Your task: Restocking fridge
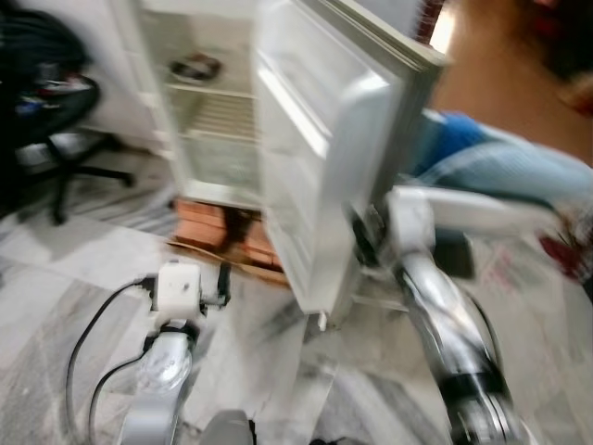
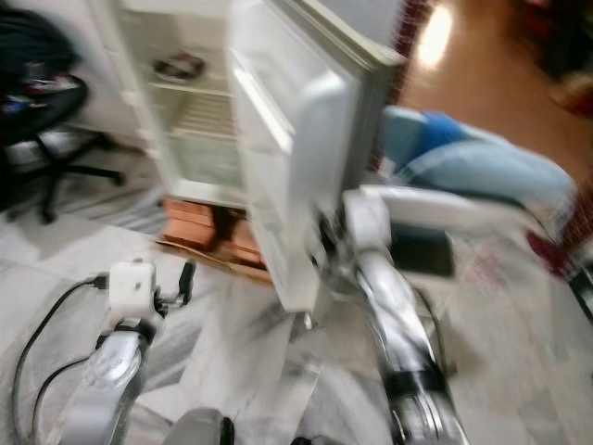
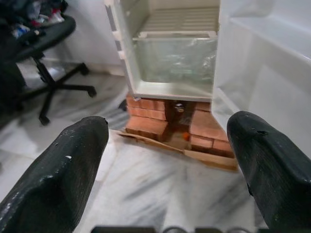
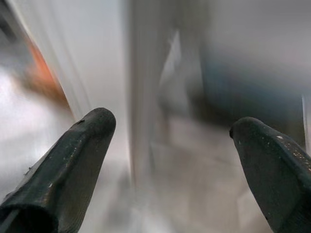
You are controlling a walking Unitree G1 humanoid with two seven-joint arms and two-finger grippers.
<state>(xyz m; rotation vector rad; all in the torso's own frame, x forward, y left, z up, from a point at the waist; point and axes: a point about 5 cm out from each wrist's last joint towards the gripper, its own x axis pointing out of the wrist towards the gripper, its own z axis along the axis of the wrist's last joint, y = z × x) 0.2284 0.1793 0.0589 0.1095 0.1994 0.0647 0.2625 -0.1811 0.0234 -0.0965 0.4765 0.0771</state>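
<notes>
The white fridge (image 1: 208, 120) stands open on a base of bricks (image 1: 222, 227), and its door (image 1: 315, 158) swings out towards me. Wire shelves and a clear crisper drawer (image 3: 175, 60) look bare, apart from a dark dish (image 1: 196, 67) on an upper shelf. My right gripper (image 1: 361, 246) is at the door's outer edge, low down. In the right wrist view the right gripper (image 4: 172, 126) is open, with the blurred door edge between the fingers. My left gripper (image 1: 222, 283) hangs low over the floor in front of the fridge, open and holding nothing (image 3: 167, 131).
A black office chair (image 1: 56, 111) piled with things stands at the left. A blurred blue and pale shape (image 1: 500, 167) lies behind the door at the right. A black cable (image 1: 88, 334) loops beside my left arm. Marble floor (image 1: 74, 250) spreads in front.
</notes>
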